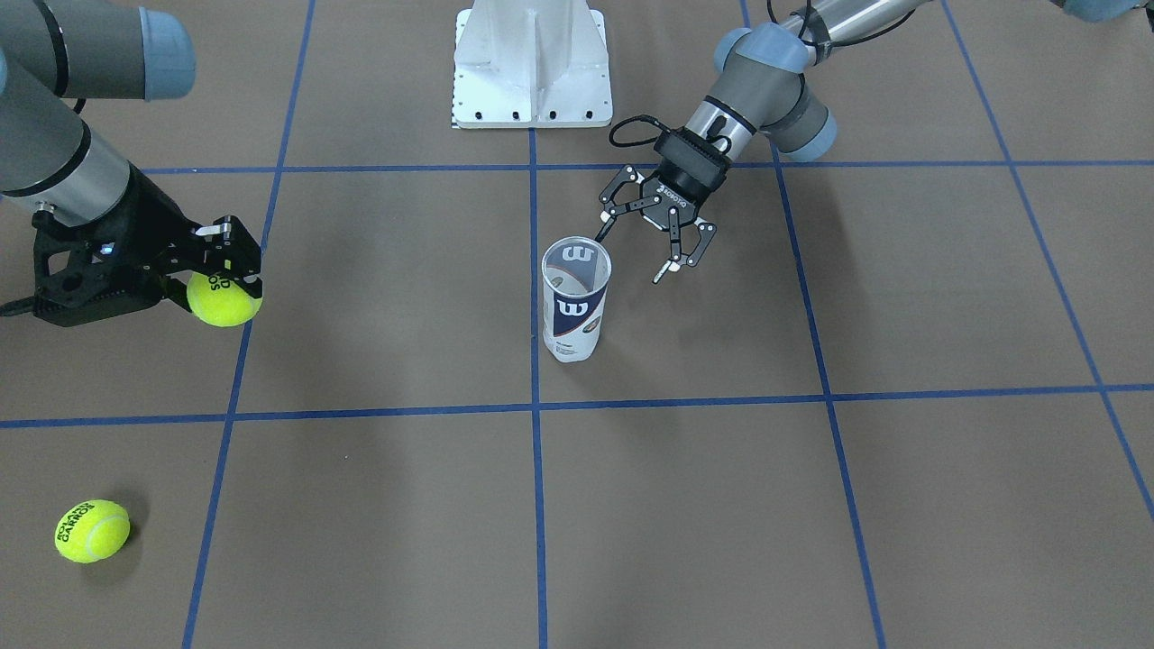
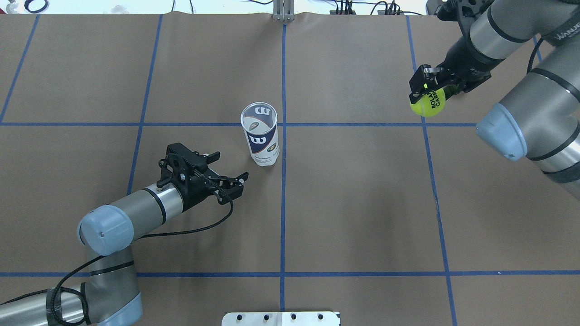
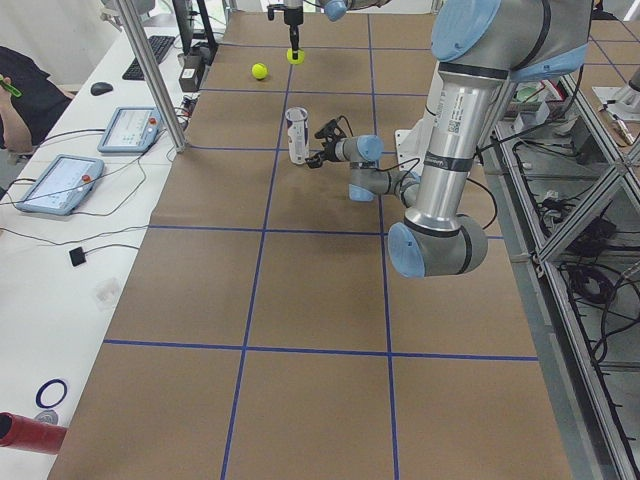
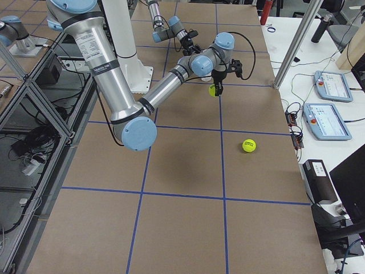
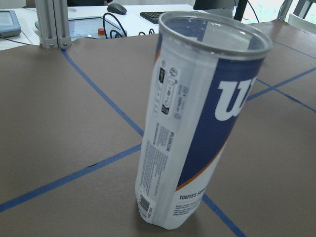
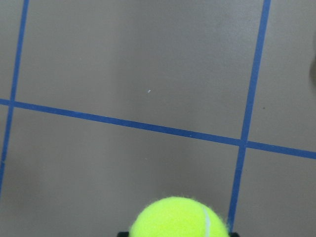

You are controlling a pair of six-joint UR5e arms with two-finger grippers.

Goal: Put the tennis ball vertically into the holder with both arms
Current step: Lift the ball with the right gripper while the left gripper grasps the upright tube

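Near the middle of the table (image 1: 721,505), the can (image 1: 575,302) stood upright with its open mouth up, beside a crossing of blue tape lines (image 1: 536,505). It was clear plastic with a navy and white label and a silvery rim, and it looked empty.

Our left gripper (image 1: 634,255) hung just beside the can without touching it, its fingers spread wide and holding nothing. Our right gripper (image 1: 225,275) was well apart, far out on our right side, with its fingers clamped on the upper half of a yellow tennis ball (image 1: 224,302). A second ball (image 1: 91,531) lay loose on the table, farther out again.

We judged the can to be light, thin-walled and tall for its base, so a sideways nudge could tip it or make it skid on the paper. Its label looked smooth and might slip in a loose grip, while a hard squeeze might dent the wall and narrow the mouth. The best hold seemed to be a gentle clasp around the labelled middle or lower part, leaving the rim free.

The ball looked fuzzy and springy, easy to grip. The mouth seemed only a little wider than the ball, so we would need to centre it straight above.
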